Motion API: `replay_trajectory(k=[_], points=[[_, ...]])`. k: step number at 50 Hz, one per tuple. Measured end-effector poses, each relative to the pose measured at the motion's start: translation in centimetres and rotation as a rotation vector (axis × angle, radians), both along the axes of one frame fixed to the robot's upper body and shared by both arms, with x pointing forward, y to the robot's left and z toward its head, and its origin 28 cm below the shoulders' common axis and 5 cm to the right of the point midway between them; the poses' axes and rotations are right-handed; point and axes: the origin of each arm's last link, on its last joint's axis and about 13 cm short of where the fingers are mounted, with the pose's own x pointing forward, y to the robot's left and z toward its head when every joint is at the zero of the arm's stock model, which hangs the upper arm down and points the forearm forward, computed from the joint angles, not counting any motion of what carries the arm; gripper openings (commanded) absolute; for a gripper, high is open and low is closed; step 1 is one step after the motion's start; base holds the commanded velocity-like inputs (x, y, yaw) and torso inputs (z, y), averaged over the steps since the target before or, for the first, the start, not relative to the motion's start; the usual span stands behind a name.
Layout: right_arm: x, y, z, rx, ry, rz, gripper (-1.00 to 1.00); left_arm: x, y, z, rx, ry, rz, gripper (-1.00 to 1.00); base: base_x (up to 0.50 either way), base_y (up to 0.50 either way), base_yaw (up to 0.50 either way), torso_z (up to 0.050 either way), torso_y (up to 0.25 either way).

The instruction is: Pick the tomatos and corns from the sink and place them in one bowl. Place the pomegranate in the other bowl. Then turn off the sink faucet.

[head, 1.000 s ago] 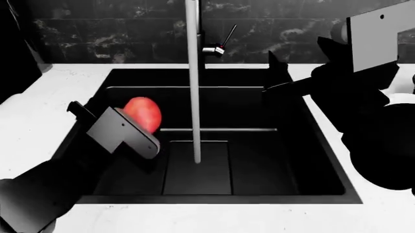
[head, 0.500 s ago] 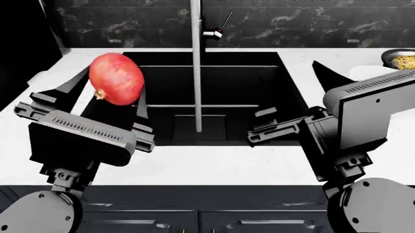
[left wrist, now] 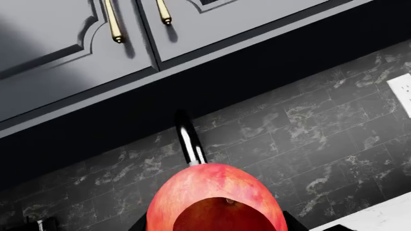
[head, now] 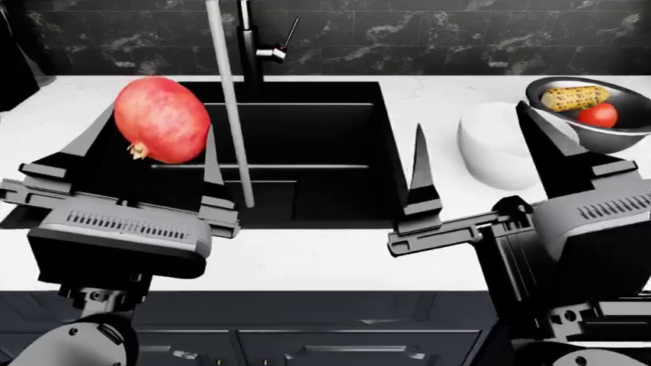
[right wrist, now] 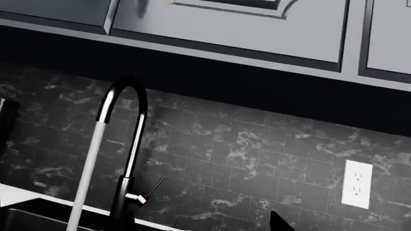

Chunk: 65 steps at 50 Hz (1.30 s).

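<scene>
My left gripper [head: 151, 149] is shut on the red pomegranate [head: 161, 120], holding it up over the left rim of the black sink [head: 305, 152]. In the left wrist view the pomegranate [left wrist: 215, 199] fills the space between the jaws. My right gripper [head: 478, 164] stands open and empty over the sink's right rim, next to the white bowl [head: 493, 152]. Further right, a metal bowl [head: 620, 130] holds a corn [head: 575, 97] and a tomato [head: 597, 114]. The faucet [head: 247, 38] runs; its water stream [head: 232, 114] falls into the sink. The handle [head: 285, 42] is tilted.
A white counter [head: 305, 259] surrounds the sink, with dark cabinet fronts below its front edge. A dark marble backsplash [right wrist: 257, 144] carries a wall outlet [right wrist: 357, 183]. Grey upper cabinets [left wrist: 77, 38] hang above. The faucet [right wrist: 128, 144] arches in the right wrist view.
The pomegranate has come up out of the sink in the left gripper. The head view has pulled back and swung right, bringing both bowls into sight; the right gripper now points upward.
</scene>
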Motion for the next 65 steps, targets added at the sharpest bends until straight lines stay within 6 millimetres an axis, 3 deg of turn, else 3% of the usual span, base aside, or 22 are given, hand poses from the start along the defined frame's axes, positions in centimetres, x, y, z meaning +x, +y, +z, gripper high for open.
replay_trajectory(k=[34, 58, 65], points=[[-0.9, -0.08, 0.49, 0.05, -0.057, -0.007, 1.0, -0.43, -0.67, -0.13, -0.007, 0.041, -0.035, -1.0, 0.03, -0.5, 0.0, 0.0, 0.0], [-0.82, -0.29, 0.48, 0.075, -0.052, -0.018, 1.0, -0.53, -0.78, -0.16, 0.009, 0.05, -0.034, -1.0, 0.29, -0.47, 0.0, 0.0, 0.001], [-0.8, -0.34, 0.46, 0.073, -0.047, -0.028, 1.0, -0.68, -0.56, 0.23, -0.046, 0.074, -0.044, -1.0, 0.14, -0.03, 0.0, 0.0, 0.001]])
